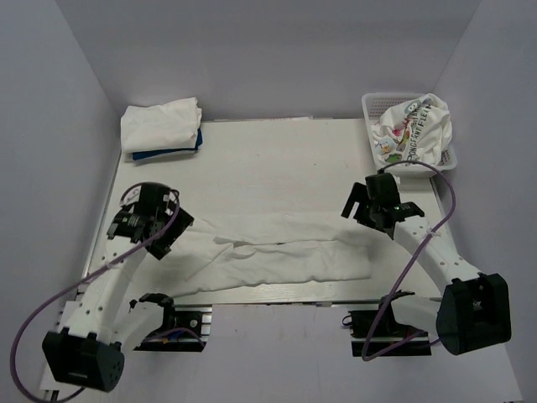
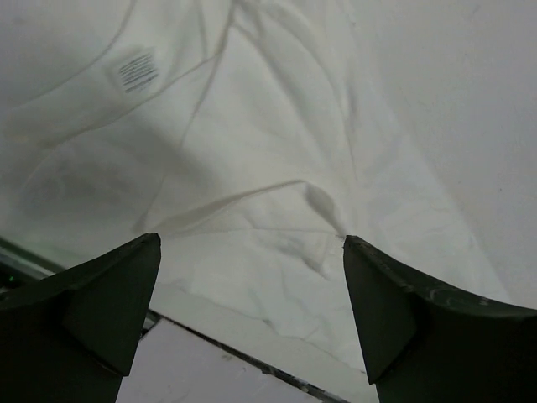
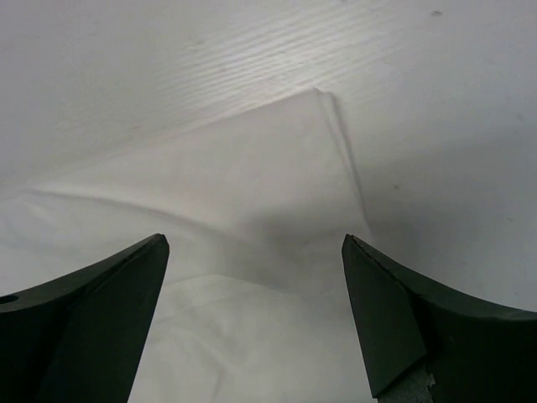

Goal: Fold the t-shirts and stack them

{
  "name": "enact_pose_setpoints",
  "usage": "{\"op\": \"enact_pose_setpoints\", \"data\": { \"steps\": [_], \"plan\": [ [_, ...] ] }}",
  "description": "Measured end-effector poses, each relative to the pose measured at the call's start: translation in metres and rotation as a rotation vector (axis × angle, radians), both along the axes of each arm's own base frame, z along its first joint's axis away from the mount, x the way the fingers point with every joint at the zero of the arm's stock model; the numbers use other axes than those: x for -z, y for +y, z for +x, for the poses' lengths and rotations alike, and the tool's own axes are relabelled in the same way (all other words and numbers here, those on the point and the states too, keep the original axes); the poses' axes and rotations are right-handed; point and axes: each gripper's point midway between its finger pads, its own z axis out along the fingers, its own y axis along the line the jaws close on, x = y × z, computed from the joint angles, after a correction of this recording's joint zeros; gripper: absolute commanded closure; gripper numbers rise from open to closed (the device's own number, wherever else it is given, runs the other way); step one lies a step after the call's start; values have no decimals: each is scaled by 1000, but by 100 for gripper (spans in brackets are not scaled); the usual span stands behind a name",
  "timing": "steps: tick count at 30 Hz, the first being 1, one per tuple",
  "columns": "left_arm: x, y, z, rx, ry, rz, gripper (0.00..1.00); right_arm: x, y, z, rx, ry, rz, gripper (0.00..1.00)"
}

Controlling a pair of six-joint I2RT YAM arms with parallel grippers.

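Note:
A plain white t-shirt (image 1: pixel 277 256) lies folded lengthwise into a long strip across the near half of the table. It fills the left wrist view (image 2: pixel 252 168), its label showing, and the right wrist view (image 3: pixel 252 193). My left gripper (image 1: pixel 159 220) hangs open and empty over the strip's left end. My right gripper (image 1: pixel 369 210) hangs open and empty over its right end. A stack of folded shirts (image 1: pixel 161 128), white on top of dark blue, sits at the far left. A white shirt with cartoon print (image 1: pixel 413 128) is bunched in the basket.
The white lattice basket (image 1: pixel 373 105) stands at the far right corner. The table's near edge (image 2: pixel 235 336) runs just below the shirt's left end. White walls close in the table on three sides.

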Motion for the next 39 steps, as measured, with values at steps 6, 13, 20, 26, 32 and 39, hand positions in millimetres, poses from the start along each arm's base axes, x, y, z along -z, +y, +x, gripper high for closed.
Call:
{"op": "enact_pose_setpoints", "data": {
  "steps": [6, 13, 20, 26, 32, 39],
  "plan": [
    [39, -41, 60, 207, 51, -65, 0, -20, 48, 14, -191, -96, 139, 10],
    [72, -90, 85, 397, 53, -107, 0, 8, 87, 5, -310, -22, 255, 10],
    [99, -115, 82, 483, 91, -76, 0, 26, 87, -7, -302, 39, 275, 10],
    [109, -131, 71, 542, 121, -70, 2, 27, 87, -8, -302, 39, 276, 10],
    [100, -158, 28, 666, 138, -149, 2, 33, 85, -12, -297, 55, 269, 10],
    [109, -155, -42, 749, 288, -194, 3, 36, 84, -12, -294, 65, 264, 10]
  ]
}}
